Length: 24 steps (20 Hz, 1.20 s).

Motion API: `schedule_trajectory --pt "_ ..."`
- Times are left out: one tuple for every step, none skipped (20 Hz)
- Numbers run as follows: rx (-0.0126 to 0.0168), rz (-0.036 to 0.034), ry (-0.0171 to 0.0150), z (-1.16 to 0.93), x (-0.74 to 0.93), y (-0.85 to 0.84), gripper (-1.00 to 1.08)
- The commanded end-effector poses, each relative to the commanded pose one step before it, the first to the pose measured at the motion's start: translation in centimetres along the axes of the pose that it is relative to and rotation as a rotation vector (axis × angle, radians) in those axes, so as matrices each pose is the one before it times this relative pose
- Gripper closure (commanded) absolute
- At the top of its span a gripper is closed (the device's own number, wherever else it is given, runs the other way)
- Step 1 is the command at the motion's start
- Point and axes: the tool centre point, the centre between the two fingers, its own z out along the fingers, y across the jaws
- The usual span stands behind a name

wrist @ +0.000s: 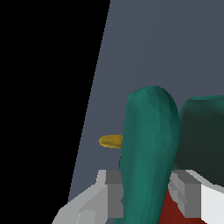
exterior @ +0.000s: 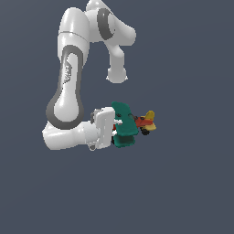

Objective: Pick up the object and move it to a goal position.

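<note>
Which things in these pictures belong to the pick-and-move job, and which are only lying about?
Belongs to the job:
- toy biplane, teal wings, red body, yellow tail
- pincer, its fingers on either side of a teal wing

Lying about:
- nothing else visible; only the plain grey-blue floor

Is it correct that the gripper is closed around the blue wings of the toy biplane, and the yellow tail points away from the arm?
Not quite: the wings are teal-green, not blue. The exterior view shows the gripper closed on the wings of the toy biplane, and the wrist view shows a teal-green wing between the fingers. The yellow tail does point away from the arm.
</note>
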Motion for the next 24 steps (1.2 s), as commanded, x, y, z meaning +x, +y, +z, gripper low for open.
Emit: schedule_trajectory --pt "-0.00167 -0.09178 -0.00969 -0.839 0.779 -0.846 1.08" --pt "-0.00021 -0.03912 -0.00452 -0.351 0.288 -0.278 1.08" --pt "-0.00021 -0.03938 -0.00456 -0.353 0.29 -0.281 1.08" --pt "-0.00021 -0.03933 -0.00456 -0.353 0.29 -0.281 1.08" --pt "-0.00021 -0.03925 -0.00456 -0.352 0.29 -0.281 1.08" --pt "-0.00021 -0.03916 -0.00456 -0.35 0.29 -0.281 1.08" --pt "-0.0002 -0.03905 -0.00455 -0.349 0.29 -0.28 1.08" --pt "-0.0002 -0.03893 -0.00455 -0.348 0.289 -0.28 1.08" --pt "-0.0002 -0.03879 -0.00454 -0.346 0.289 -0.279 1.08" --pt "-0.00019 -0.03865 -0.00453 -0.344 0.288 -0.279 1.08" --pt "-0.00019 -0.03848 -0.00451 -0.342 0.287 -0.278 1.08" --pt "-0.00018 -0.03831 -0.0045 -0.34 0.286 -0.277 1.08" --pt "-0.00018 -0.03812 -0.00448 -0.338 0.285 -0.276 1.08" --pt "-0.00017 -0.03792 -0.00447 -0.336 0.285 -0.275 1.08" --pt "-0.00017 -0.03771 -0.00445 -0.334 0.283 -0.274 1.08" --pt "-0.00016 -0.03749 -0.00443 -0.332 0.282 -0.272 1.08" --pt "-0.00015 -0.03726 -0.0044 -0.329 0.281 -0.271 1.08" --pt "-0.00014 -0.03702 -0.00438 -0.326 0.28 -0.269 1.08" --pt "-0.00014 -0.03676 -0.00435 -0.324 0.278 -0.268 1.08" --pt "-0.00013 -0.0365 -0.00432 -0.321 0.277 -0.266 1.08" --pt "-0.00012 -0.03623 -0.00429 -0.318 0.275 -0.264 1.08" --pt "-0.00011 -0.03595 -0.00426 -0.315 0.274 -0.262 1.08" --pt "-0.0001 -0.03565 -0.00423 -0.312 0.272 -0.26 1.08" --pt "-0.0001 -0.03535 -0.00419 -0.309 0.27 -0.258 1.08"
